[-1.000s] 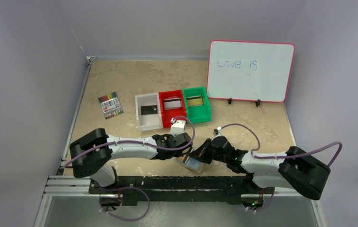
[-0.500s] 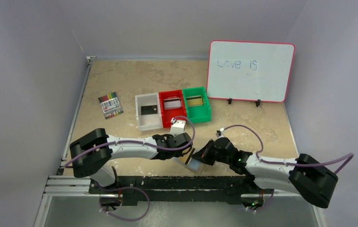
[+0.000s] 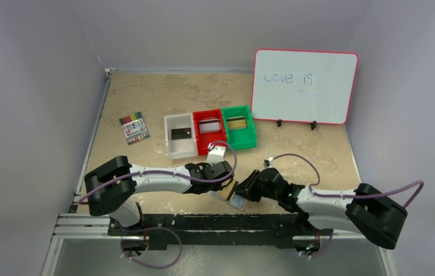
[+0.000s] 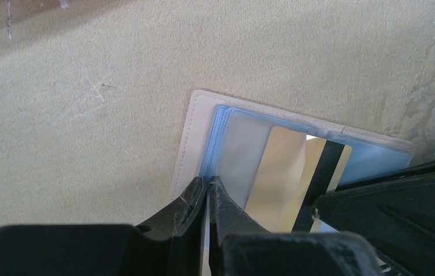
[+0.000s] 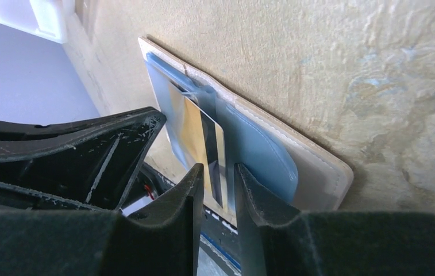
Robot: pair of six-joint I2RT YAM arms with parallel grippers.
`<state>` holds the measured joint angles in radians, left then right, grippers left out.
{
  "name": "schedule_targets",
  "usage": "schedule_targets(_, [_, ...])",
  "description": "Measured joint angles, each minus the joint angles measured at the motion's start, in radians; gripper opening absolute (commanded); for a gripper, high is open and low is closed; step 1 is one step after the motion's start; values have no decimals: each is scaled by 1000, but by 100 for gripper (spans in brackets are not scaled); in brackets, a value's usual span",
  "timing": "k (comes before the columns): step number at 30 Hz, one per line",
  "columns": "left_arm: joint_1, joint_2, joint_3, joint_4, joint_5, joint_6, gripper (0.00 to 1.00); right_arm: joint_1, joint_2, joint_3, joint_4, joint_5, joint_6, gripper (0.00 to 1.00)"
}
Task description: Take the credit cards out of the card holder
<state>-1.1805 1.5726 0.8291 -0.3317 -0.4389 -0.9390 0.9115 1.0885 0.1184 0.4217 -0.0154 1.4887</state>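
Observation:
The card holder (image 3: 233, 199) lies open near the table's front edge, beige outside (image 4: 189, 132) and pale blue inside (image 5: 261, 144). A gold credit card with a dark stripe (image 4: 287, 172) (image 5: 195, 132) sticks out of its clear sleeve. My left gripper (image 4: 208, 183) (image 3: 225, 184) is shut on the sleeve's blue edge. My right gripper (image 5: 219, 168) (image 3: 242, 188) stands slightly open, its fingers astride the gold card's free end with a gap on either side. Other cards lie in bins: black (image 3: 181, 133), silver (image 3: 208, 125), gold (image 3: 237, 122).
White (image 3: 180, 152), red (image 3: 208, 145) and green (image 3: 242, 141) bins stand in a row mid-table. A pack of markers (image 3: 134, 127) lies to their left. A whiteboard (image 3: 304, 86) stands at the back right. The table's front edge is just below the holder.
My right gripper has gone from shut to slightly open at the holder, and its elbow has swung to the right. The left arm and the holder have stayed put.

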Motion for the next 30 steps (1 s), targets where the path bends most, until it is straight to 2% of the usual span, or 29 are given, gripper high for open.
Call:
schedule_targets(5, [0,0,0,0,5,0,5,0,66,15,54,-2,12,24])
schedule_targets(13, [0,-2,0,-5,6,-1,5,0,105,20,93,2,22,0])
schedule_targets(21, [0,-21,-8,-54,-18,-21,5,0,39,39,39,11,12,0])
schedule_targets(30, [0,-31,-22,-104,-49,-47,6,0,-151,24,-118,35,-13,0])
